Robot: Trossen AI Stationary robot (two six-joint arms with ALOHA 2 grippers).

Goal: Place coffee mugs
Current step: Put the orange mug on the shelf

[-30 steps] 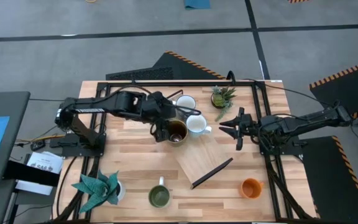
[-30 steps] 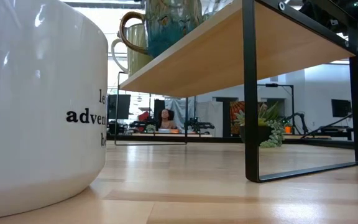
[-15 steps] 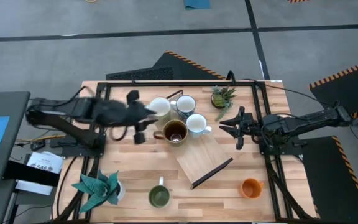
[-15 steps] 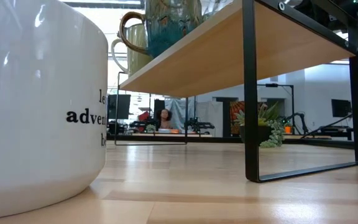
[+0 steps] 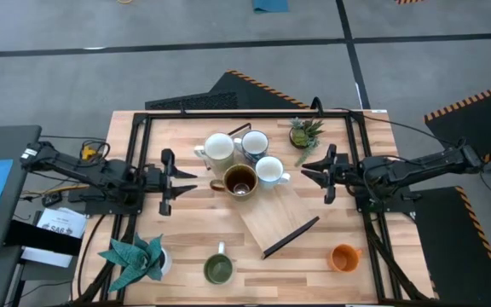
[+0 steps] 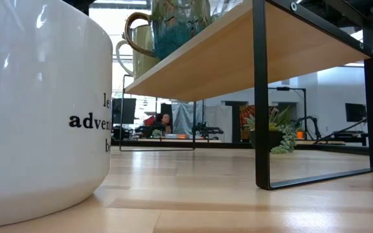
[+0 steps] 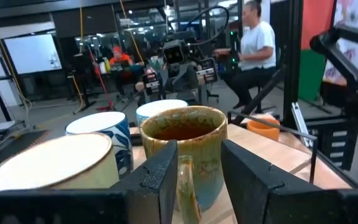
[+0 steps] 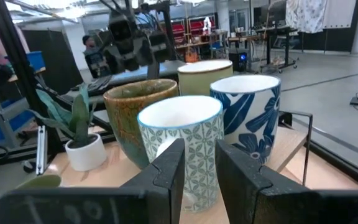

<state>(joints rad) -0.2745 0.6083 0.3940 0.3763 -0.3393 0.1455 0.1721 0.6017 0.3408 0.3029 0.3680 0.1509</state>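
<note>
High view: left gripper, fingers spread and empty, just beside the brown glazed ceramic mug; cream mug, blue-patterned white mug and pale teal-patterned mug cluster beyond it. Right gripper, parted and empty, near the teal-patterned mug. Green mug and orange mug well apart

Low view: large white lettered mug fills the foreground

Left wrist view: brown mug directly ahead between the fingers
</note>
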